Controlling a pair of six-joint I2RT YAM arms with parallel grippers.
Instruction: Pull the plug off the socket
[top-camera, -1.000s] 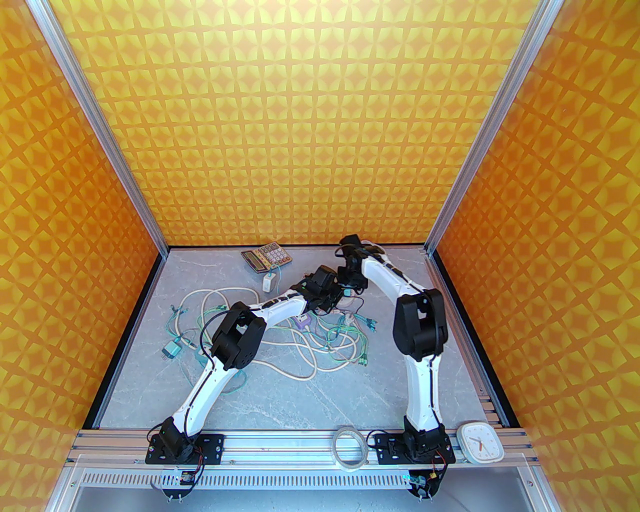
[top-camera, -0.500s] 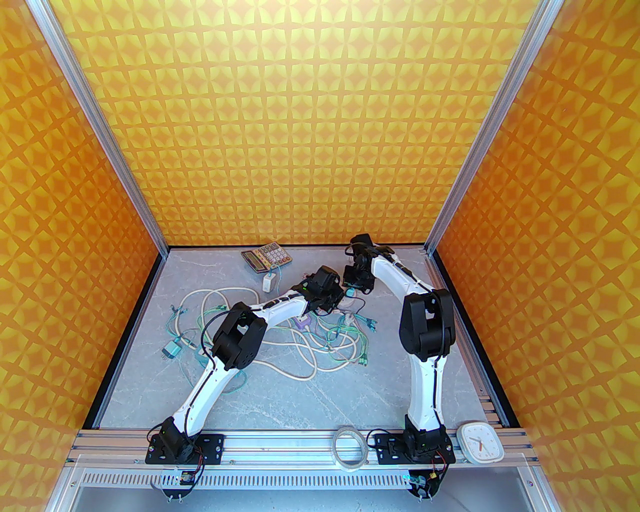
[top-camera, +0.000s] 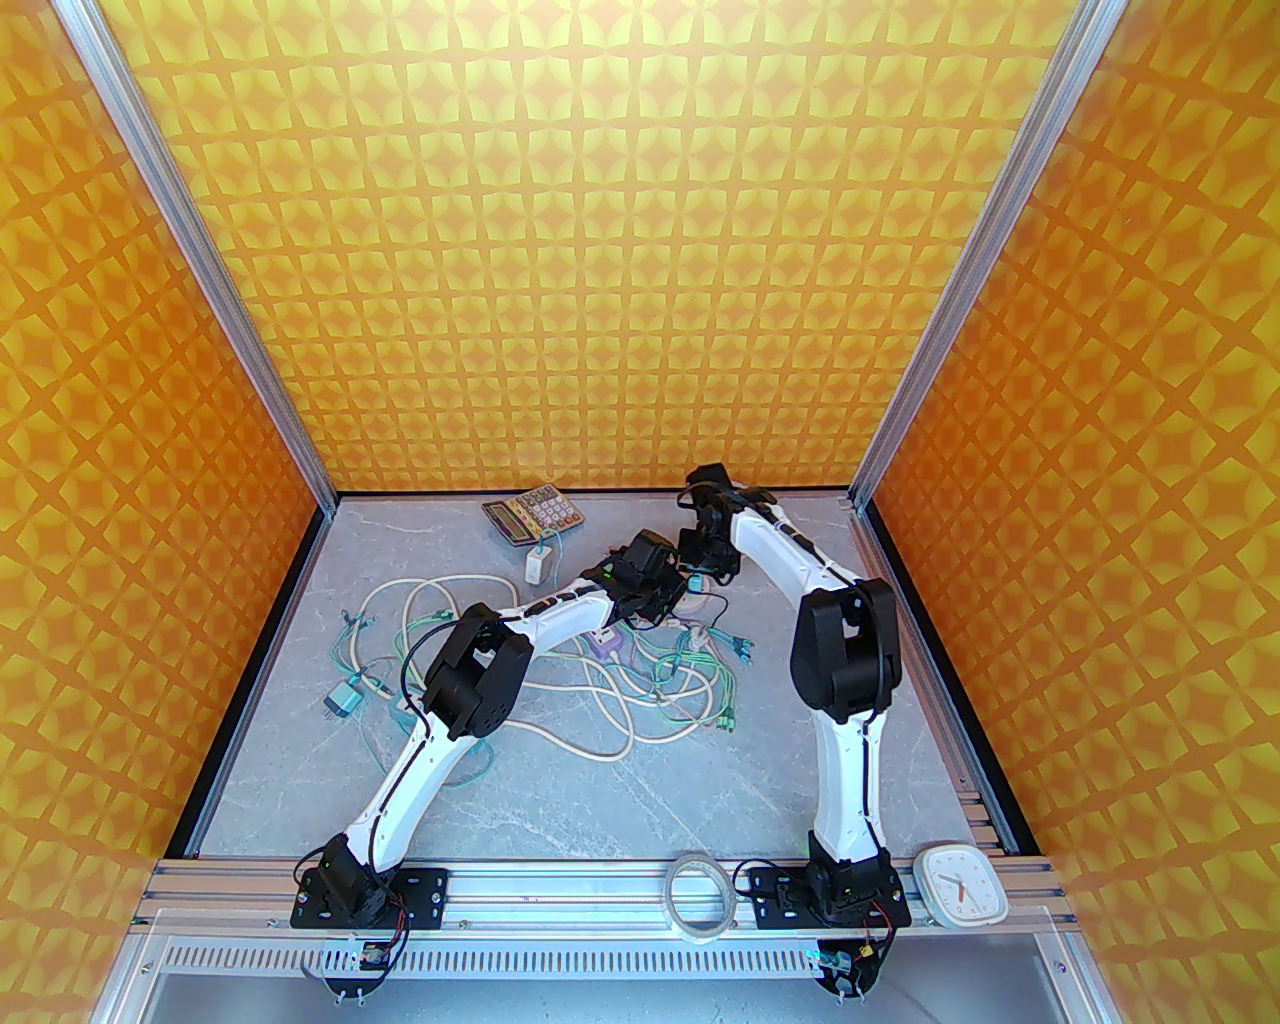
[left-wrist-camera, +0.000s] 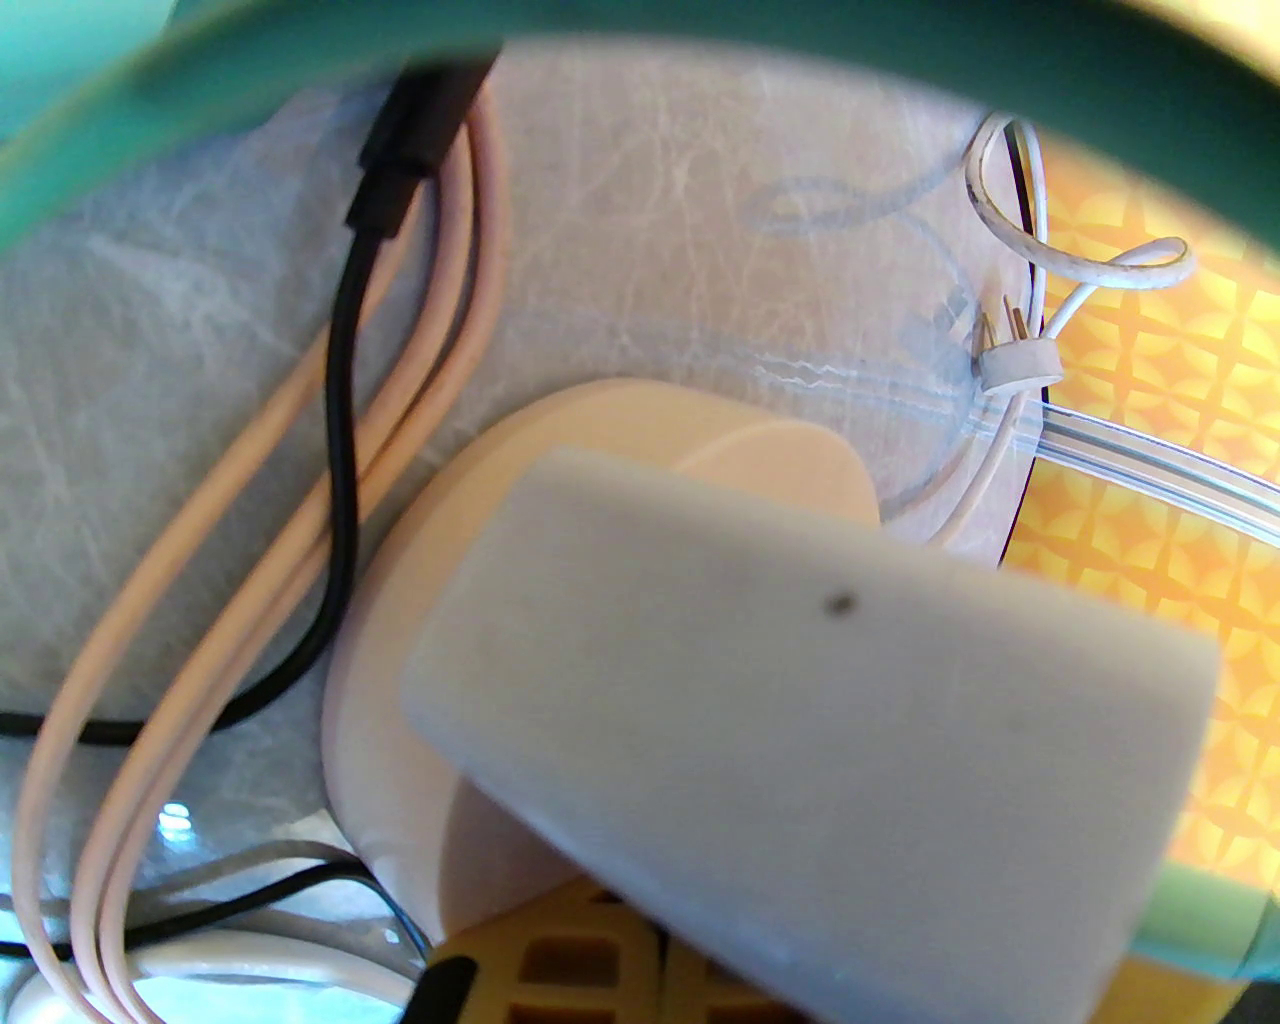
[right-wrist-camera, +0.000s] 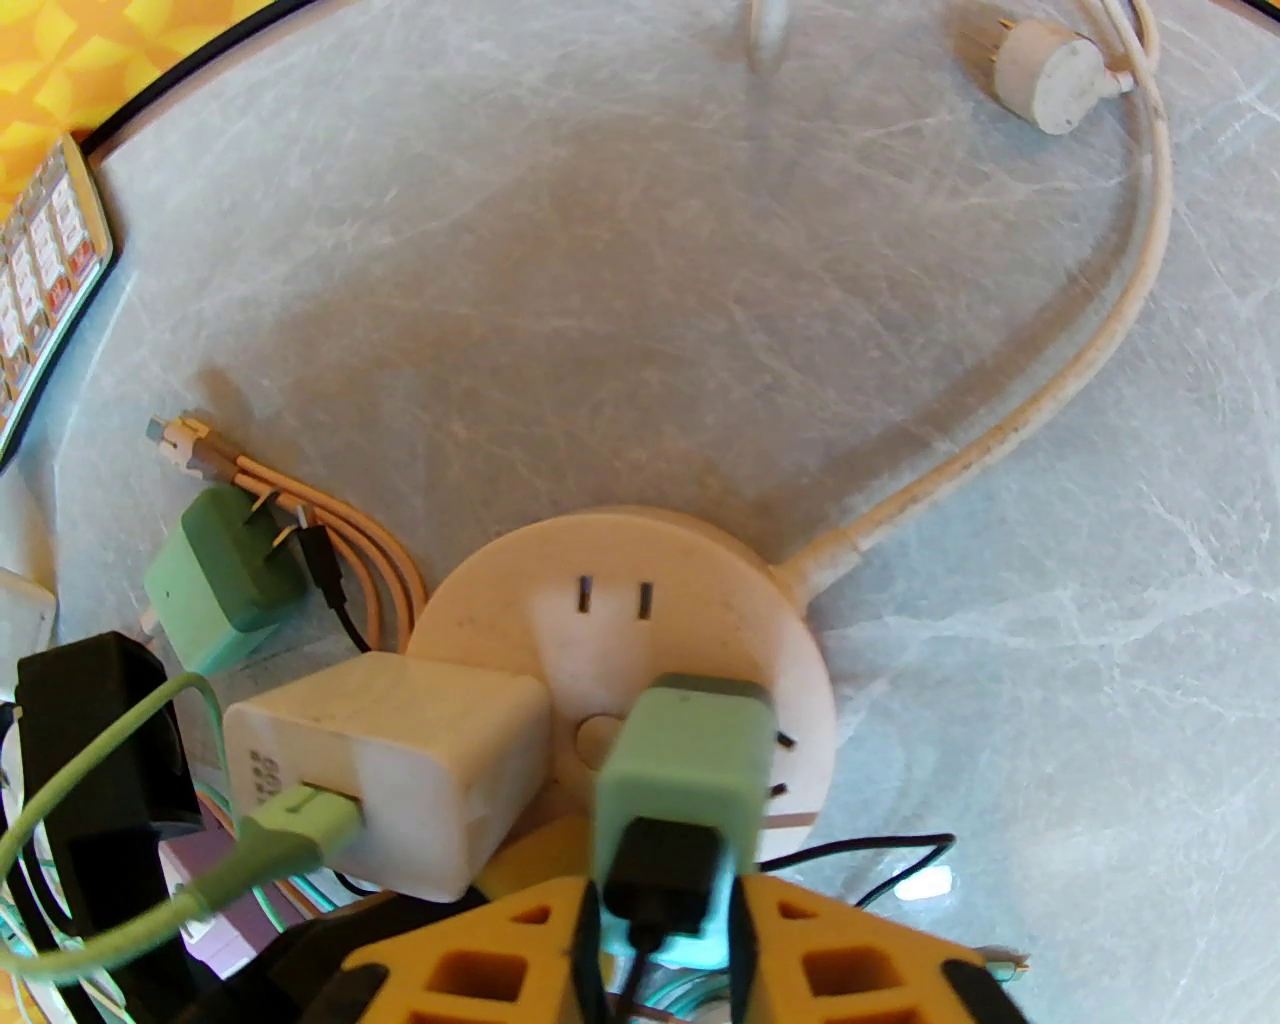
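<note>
Green plug (right-wrist-camera: 690, 760) stands in the round cream socket (right-wrist-camera: 600, 590) on the bench (right-wrist-camera: 600, 300), pinched narrowly by the right gripper (right-wrist-camera: 665, 930); the left gripper (left-wrist-camera: 600, 945), fully closed, sits beside the white charger (right-wrist-camera: 400, 760) at the socket's edge. A tilted pull could bind the prongs, lift the light socket with the plug, or slip off the smooth casing.

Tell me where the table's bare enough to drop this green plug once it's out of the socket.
Best is the near stretch of table between the cable tangle, the front rail and the right arm's base. Also bare marble beyond the round socket, bordered by its white cord and the calculator. Centre-left is crowded with cables.
</note>
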